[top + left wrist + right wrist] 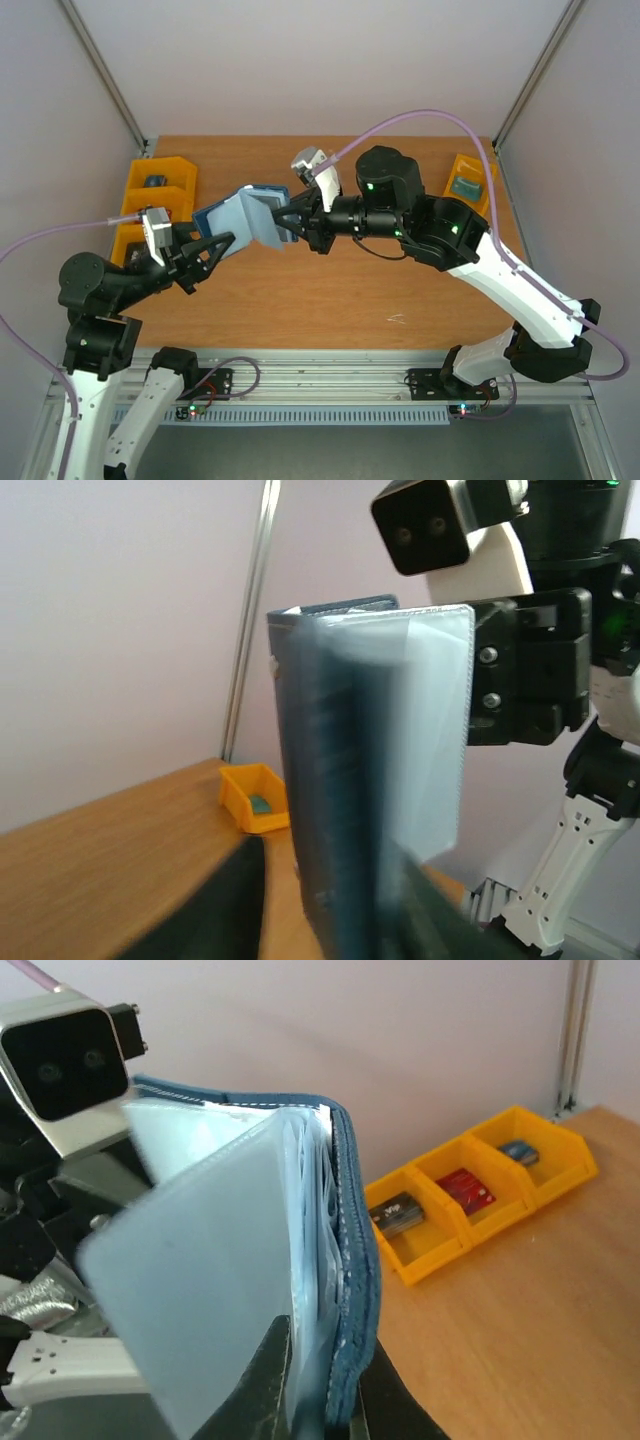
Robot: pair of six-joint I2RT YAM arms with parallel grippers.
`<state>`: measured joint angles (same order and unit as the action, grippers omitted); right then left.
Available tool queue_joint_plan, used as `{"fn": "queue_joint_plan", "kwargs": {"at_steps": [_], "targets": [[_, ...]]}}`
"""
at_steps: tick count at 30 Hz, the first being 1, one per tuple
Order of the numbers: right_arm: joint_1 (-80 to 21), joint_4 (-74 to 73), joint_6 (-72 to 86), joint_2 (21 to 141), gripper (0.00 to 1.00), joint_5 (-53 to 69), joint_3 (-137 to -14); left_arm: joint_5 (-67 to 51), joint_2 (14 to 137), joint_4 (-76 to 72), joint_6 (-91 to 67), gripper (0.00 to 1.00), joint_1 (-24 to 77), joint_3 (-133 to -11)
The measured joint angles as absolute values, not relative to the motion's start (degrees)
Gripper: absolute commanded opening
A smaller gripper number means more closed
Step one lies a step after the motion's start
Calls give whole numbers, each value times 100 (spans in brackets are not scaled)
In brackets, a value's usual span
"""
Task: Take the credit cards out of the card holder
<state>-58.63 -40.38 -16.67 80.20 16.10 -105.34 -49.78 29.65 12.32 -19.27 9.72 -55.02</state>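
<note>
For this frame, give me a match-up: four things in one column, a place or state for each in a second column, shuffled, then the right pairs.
Things:
1. card holder
2. right tool
3. row of yellow bins
4. single yellow bin

Place or state:
a. far right part of the table
b. far left part of the table
c. lifted off the table, open, clear sleeves fanned out
d. shut on the card holder's blue cover

Pairs: 1-c; 2-d; 3-b; 4-a
</note>
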Motion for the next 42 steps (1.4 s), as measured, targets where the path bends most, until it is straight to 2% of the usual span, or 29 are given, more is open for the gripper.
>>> {"fn": "queue_joint_plan", "kwargs": {"at_steps": [2, 3, 5, 10, 12, 16, 20, 29, 33, 42], "targets": [[-5867, -4104, -1608, 8073, 1, 1555, -10538, -4827, 2961, 1306, -1929, 70, 972, -5411], [-5872, -4176, -1568, 8123, 1, 1448, -10558, -4729, 2961, 1358, -1918, 76, 972, -5369], [-5920, -4469, -1476, 8320, 1, 972, -10715, -4484, 2954, 1525, -1833, 79, 972, -5282], [-6224, -6405, -913, 9664, 1, -1712, -12245, -3673, 2893, 2088, -1406, 75, 972, -5186], [-6272, -7168, -725, 10228, 1, -2462, -12776, -3518, 2871, 2215, -1232, 71, 972, -5175], [-6296, -8149, -532, 10903, 1, -3166, -13222, -3642, 2829, 2239, -1125, 57, 972, -5039], [-6324, -8337, -519, 10947, 1, -3041, -13229, -4080, 2836, 2211, -1229, 44, 996, -4794], [-6337, -7771, -620, 10641, 1, -1649, -13264, -4842, 3301, 1761, -1455, 32, 1573, -4696], [-6340, -7391, -685, 10479, 1, -1057, -13148, -4925, 3540, 1455, -1702, 30, 1769, -4661], [-6163, -5867, -821, 9048, 1, 495, -11253, -4611, 3524, 1251, -2359, 29, 1772, -4449]]}}
